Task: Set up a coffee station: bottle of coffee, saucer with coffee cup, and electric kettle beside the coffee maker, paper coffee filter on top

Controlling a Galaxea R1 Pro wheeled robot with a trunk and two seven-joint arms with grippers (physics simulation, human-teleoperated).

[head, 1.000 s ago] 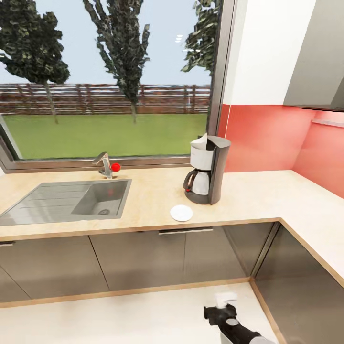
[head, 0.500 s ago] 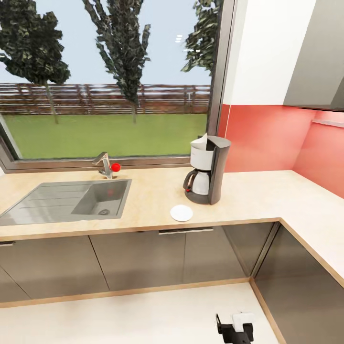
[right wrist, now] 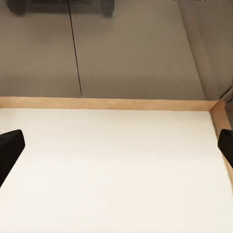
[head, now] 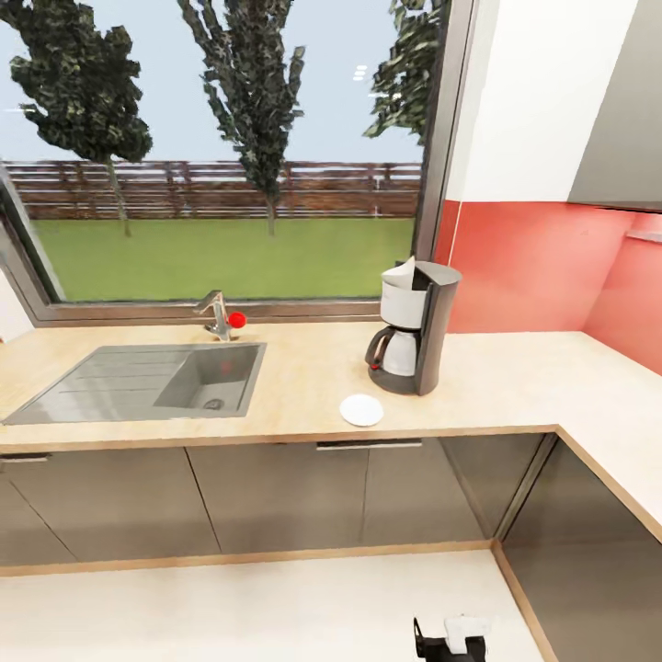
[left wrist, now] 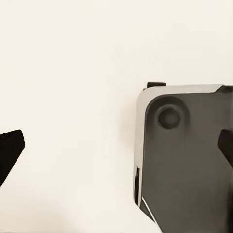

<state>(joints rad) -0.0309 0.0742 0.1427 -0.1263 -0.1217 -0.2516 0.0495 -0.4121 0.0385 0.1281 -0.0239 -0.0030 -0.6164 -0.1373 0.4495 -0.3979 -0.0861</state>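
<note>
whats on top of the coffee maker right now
A white paper filter pokes up from the top of the coffee maker, at its window side. How deep it sits inside is covered by the housing.

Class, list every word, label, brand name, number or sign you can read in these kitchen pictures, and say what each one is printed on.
None: no readable text shows anywhere.
The coffee maker bears no legible brand or markings.
The saucer is plain white.
The tap has a red knob without lettering.
The cabinet fronts are unmarked.

No readable text, label, brand or number appears on anything.
</note>
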